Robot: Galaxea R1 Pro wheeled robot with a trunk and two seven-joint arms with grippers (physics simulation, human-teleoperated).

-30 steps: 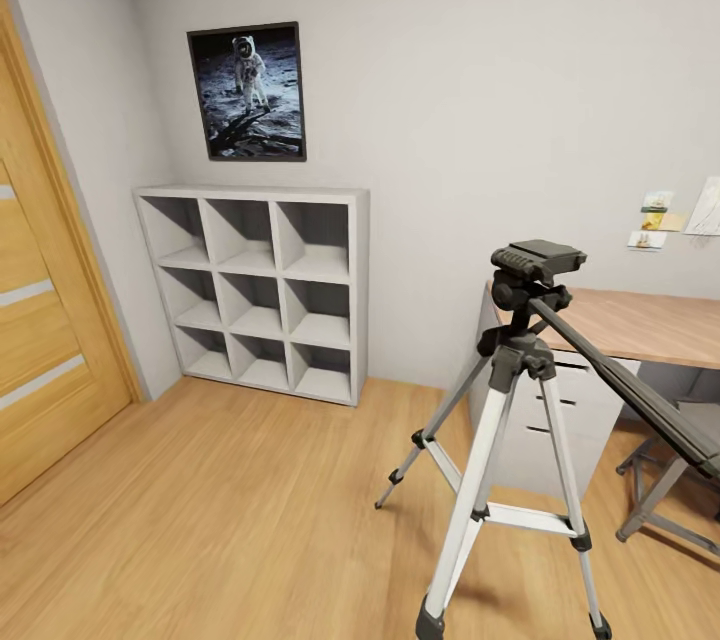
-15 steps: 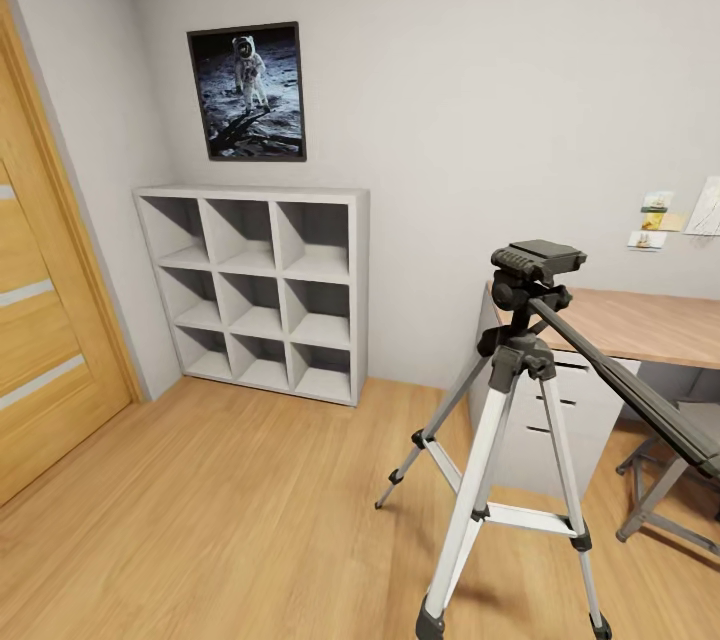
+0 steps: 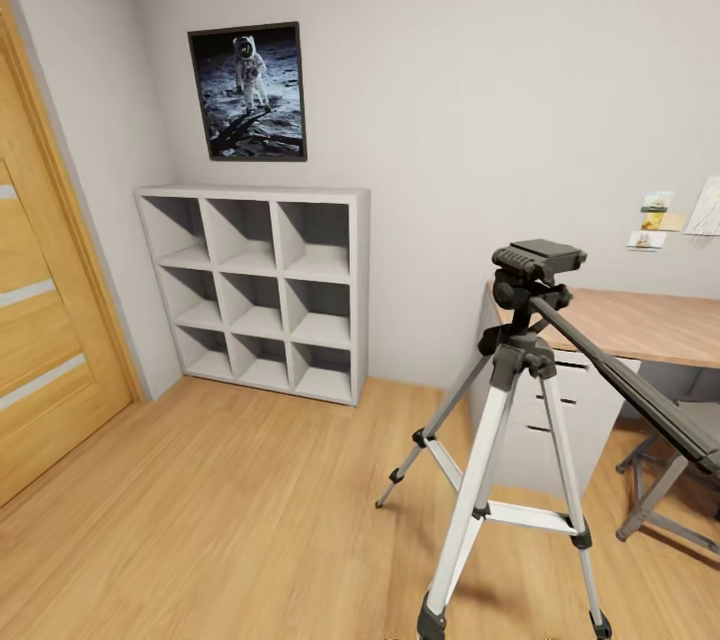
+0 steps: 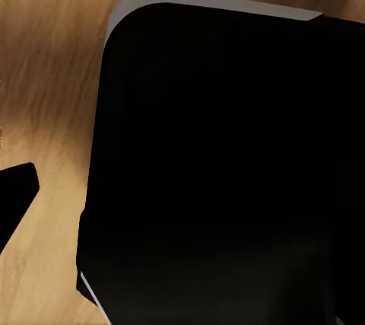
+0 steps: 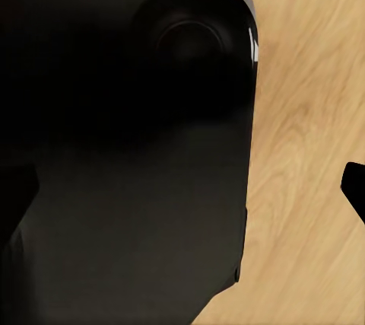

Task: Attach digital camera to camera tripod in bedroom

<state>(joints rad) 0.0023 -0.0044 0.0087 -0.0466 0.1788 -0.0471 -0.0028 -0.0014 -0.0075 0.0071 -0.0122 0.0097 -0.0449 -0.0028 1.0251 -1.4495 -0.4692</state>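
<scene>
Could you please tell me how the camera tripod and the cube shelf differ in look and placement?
The camera tripod is a thin silver-white frame on three splayed legs with black joints; the cube shelf is a solid grey box of nine open compartments. The tripod stands free in front of the desk; the shelf stands against the wall under the astronaut picture. Both rest on the wood floor.

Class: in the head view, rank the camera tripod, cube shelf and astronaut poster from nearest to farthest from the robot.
1. camera tripod: foreground, right.
2. cube shelf: on the floor against the far wall, left.
3. astronaut poster: flat on that wall above the shelf, only slightly farther.
</scene>
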